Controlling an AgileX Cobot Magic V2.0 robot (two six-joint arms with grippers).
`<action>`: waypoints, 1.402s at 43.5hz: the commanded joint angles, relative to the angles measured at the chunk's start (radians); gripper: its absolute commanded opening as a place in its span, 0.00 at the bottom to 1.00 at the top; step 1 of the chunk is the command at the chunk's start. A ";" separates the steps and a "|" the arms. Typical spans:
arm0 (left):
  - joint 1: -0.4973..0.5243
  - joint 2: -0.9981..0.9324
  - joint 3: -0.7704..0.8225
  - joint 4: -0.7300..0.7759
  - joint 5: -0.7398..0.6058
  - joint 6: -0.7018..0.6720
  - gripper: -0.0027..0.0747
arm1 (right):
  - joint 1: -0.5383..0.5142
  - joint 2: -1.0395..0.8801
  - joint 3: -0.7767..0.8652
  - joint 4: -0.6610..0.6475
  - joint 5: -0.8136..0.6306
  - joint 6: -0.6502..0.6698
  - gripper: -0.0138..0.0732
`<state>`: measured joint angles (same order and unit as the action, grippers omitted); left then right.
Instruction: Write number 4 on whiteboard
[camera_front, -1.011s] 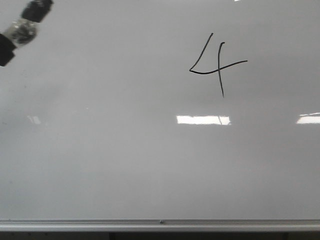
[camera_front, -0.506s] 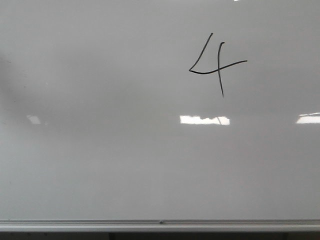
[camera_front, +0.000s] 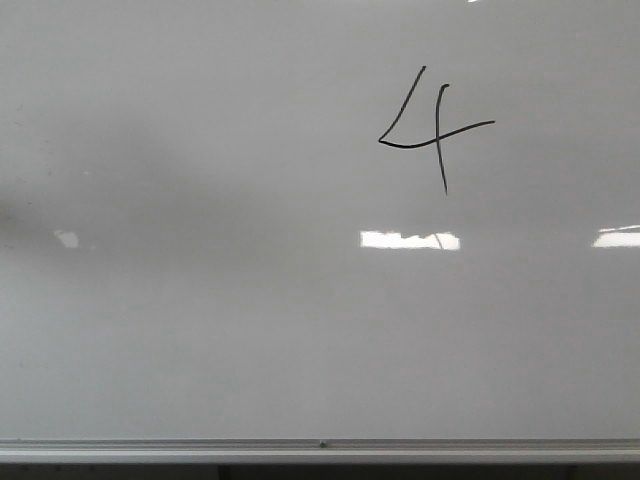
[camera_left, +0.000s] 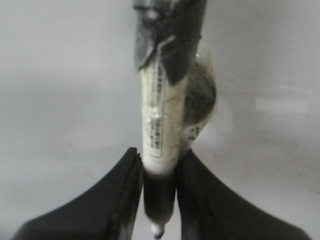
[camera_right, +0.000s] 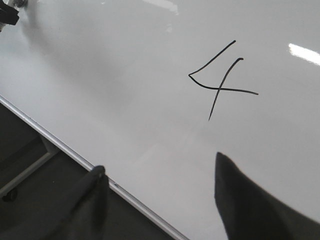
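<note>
A thin black number 4 (camera_front: 432, 130) is drawn on the upper right of the whiteboard (camera_front: 250, 330). It also shows in the right wrist view (camera_right: 220, 82). My left gripper (camera_left: 159, 160) is opening around a white marker (camera_left: 159, 125) with a black cap end wrapped in dark tape; it is held off the board and is out of the front view. My right gripper (camera_right: 159, 167) is open and empty, over the board's lower rail (camera_right: 75, 155), well below the figure.
A silver rail (camera_front: 320, 448) runs along the board's lower edge. Bright rectangular light reflections (camera_front: 410, 240) lie below the figure. In the right wrist view a dark floor and frame (camera_right: 30, 165) show beyond the rail, and the left arm's tip (camera_right: 9, 12) shows at the far corner.
The left arm with the marker, at the front view's upper left earlier, has moved out of that view. The figure is unchanged.
</note>
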<state>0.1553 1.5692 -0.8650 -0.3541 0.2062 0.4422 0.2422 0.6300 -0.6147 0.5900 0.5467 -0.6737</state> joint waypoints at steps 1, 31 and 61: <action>-0.006 -0.031 -0.028 -0.015 -0.053 -0.011 0.44 | -0.006 -0.002 -0.028 0.029 -0.066 -0.004 0.71; -0.006 -0.409 0.128 0.026 -0.014 -0.011 0.56 | -0.006 -0.002 -0.028 0.029 -0.134 -0.004 0.71; -0.006 -0.902 0.239 0.026 0.110 -0.011 0.01 | -0.006 -0.002 -0.028 0.029 -0.136 -0.004 0.08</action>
<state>0.1538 0.6804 -0.6010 -0.3193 0.3813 0.4403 0.2422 0.6300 -0.6147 0.5917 0.4796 -0.6737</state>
